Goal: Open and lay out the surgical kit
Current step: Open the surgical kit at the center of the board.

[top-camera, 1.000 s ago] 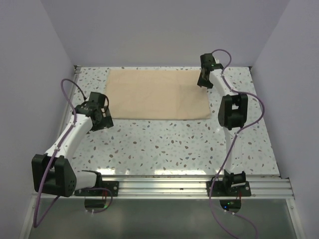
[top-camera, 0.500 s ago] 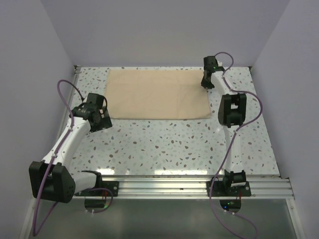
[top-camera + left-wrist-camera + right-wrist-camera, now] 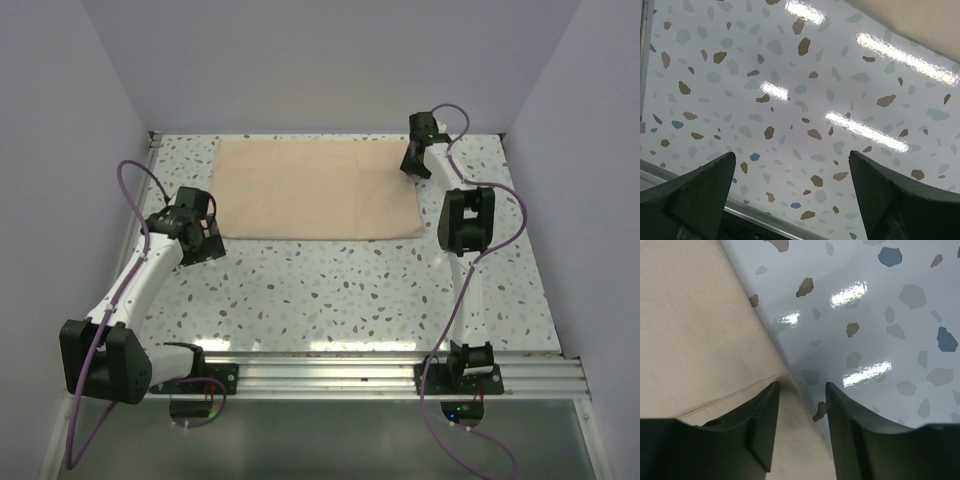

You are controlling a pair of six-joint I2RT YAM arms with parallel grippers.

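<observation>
top external: high, well back on near side of cloth wrap (image 3: 315, 190), looks down and forward, whole wrap in frame | left wrist: close over table (image 3: 790, 100) off wrap's near-left corner, wrap edge upper right | right wrist: closest, at wrap's far-right edge | shared: the wrap

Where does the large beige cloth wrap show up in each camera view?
Top external: the large beige cloth wrap lies flat in the upper middle of the picture.
Left wrist: only a strip shows, in the top right corner.
Right wrist: it fills the left half.
Shared landmark: the glossy speckled tabletop bordering the cloth's edge.
</observation>
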